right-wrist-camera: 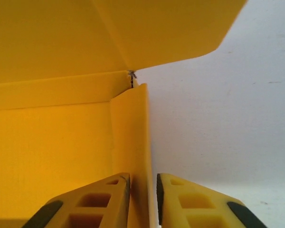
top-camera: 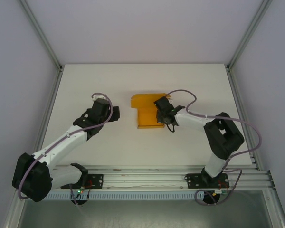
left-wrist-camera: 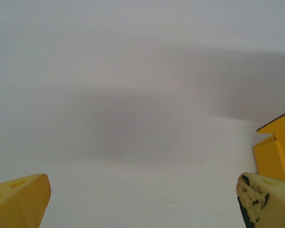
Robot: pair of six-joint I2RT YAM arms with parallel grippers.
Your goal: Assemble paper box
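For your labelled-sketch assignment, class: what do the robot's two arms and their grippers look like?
The left arm and right arm have white links between bulky black joints, with a greyish-lilac cable looping along each. The left gripper and right gripper have yellow wedge-shaped fingers with hollow cut-outs; one left pad shows black speckles.

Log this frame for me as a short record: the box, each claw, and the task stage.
box: orange card box, partly folded, one flap raised, on the middle of the table
left claw: left claw open, over bare table, not touching the box
right claw: right claw closed on an upright side wall of the box
stage: assembly unfinished
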